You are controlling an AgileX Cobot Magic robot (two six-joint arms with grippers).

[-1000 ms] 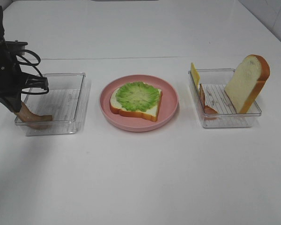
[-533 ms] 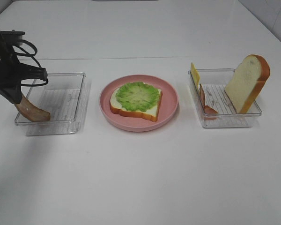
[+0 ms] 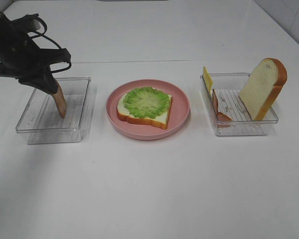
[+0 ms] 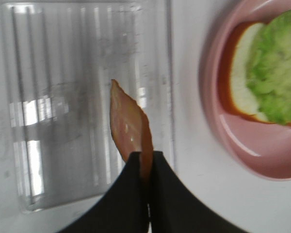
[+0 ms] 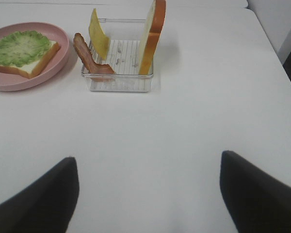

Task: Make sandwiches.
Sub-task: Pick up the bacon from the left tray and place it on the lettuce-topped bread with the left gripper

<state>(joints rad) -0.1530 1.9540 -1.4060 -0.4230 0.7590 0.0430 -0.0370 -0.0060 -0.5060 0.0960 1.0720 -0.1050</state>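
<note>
One bacon strip [image 3: 60,103] has left the floor of the clear tray [image 3: 84,84] to the left of the pink plate [image 3: 183,107]. A second ago it lay there; now it dangles above the tray from the left gripper [image 3: 51,85], which is clamped tight on its upper end. Bread [image 3: 158,119] topped with lettuce [image 3: 145,101] waits on the plate, so carrying the strip across looks next. The right gripper [image 5: 145,194] hangs over bare surface [image 5: 184,121] to the plate's right, spread wide and empty.
</note>
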